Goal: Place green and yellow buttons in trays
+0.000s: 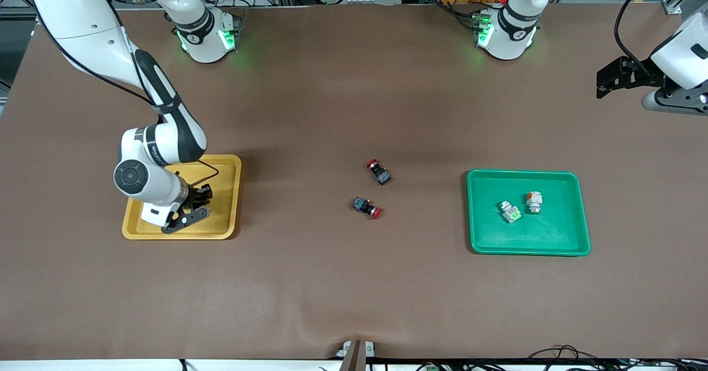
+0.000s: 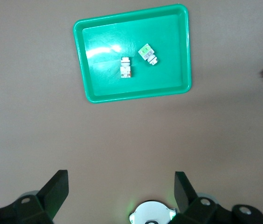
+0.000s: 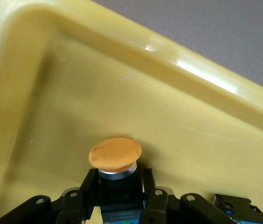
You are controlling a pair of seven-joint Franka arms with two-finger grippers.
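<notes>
- The right gripper [image 1: 191, 208] is low inside the yellow tray [image 1: 229, 194], its black fingers [image 3: 86, 186] clamped on the black body of an orange-capped button [image 3: 115, 154]; the cap is a smooth, slightly domed disc on a silvery collar.
- A second dark switch body [image 3: 234, 207] shows at the edge of the right wrist view, just beside the gripper; its cap is out of sight.
- The yellow tray is glossy plastic, a shallow rectangle with rounded corners and a raised rim, at the right arm's end of the table.
- The green tray [image 1: 481, 233], the same shape and sheen, lies toward the left arm's end.
- In it rest two pale-bodied buttons, near each other but apart: one with a green face [image 1: 511, 212], one with an orange-red face [image 1: 534, 201].
- The left gripper [image 1: 622, 75] waits up over the table's edge at its own end, jaws spread wide and holding nothing.
- Two black switches with red caps [image 1: 379, 172] [image 1: 367, 207] lie on their sides mid-table, between the trays.
- The table [image 1: 354, 293] is covered with a matte brown sheet, faintly rippled near the front camera.
- Aluminium framing and cables run along the edge by the arm bases.
</notes>
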